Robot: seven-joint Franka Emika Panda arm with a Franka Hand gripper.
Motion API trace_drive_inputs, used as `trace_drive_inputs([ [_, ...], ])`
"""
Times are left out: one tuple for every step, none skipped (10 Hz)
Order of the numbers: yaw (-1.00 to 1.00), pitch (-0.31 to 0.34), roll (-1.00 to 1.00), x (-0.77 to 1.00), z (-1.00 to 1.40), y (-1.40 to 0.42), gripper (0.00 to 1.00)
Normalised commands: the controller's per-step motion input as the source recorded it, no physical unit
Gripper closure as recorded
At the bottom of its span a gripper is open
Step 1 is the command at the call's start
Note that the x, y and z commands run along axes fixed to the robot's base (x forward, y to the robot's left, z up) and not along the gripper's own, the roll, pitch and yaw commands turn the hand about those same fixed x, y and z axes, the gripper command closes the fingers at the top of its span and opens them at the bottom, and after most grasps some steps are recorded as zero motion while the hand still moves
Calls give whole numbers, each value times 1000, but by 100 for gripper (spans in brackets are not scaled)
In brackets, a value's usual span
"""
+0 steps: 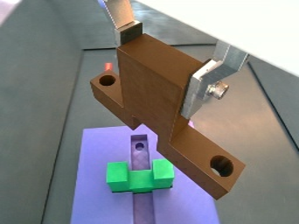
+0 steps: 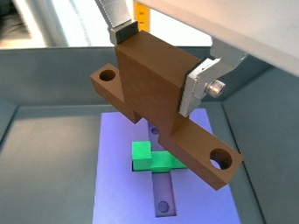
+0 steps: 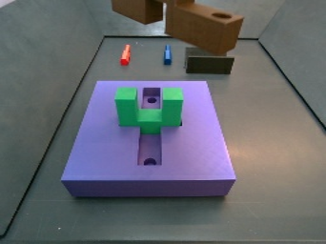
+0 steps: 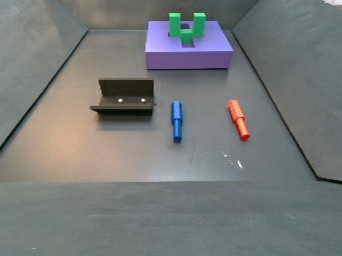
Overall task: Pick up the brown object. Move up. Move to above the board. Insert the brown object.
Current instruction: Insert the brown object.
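My gripper (image 1: 163, 63) is shut on the brown object (image 1: 140, 96), a bar with a raised middle block and a round hole at each end. The silver fingers (image 1: 201, 87) clamp the raised block, as both wrist views show (image 2: 162, 61). The brown object (image 2: 140, 87) hangs in the air above the purple-blue board (image 2: 117, 175), over the green U-shaped block (image 2: 149, 157) and the groove. In a side view the brown object (image 3: 192, 24) is high above the board's (image 3: 114, 143) far end; the fingers are out of that view.
The red peg (image 3: 126, 54), the blue peg (image 3: 167, 54) and the dark fixture (image 3: 211, 64) lie on the grey floor beyond the board. They also show in a side view as the red peg (image 4: 238, 118), the blue peg (image 4: 175, 120) and the fixture (image 4: 123, 97). Tray walls ring the floor.
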Motion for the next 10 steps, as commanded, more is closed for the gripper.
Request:
trace_drive_inputs([
  [-880, 0, 4, 0, -134, -129, 100],
  [-889, 0, 10, 0, -137, -137, 100],
  [-900, 0, 6, 0, -171, -143, 100],
  [-900, 0, 3, 31, -214, -154, 100],
  [-891, -10, 0, 71, -257, -151, 100],
  [-889, -20, 0, 97, -283, -114, 100],
  [-777, -51, 0, 0, -300, -14, 100],
  [-674, -53, -13, 0, -317, 0, 100],
  [-686, -71, -43, 0, -374, 0, 100],
  [-634, -59, -20, 0, -300, 0, 100],
])
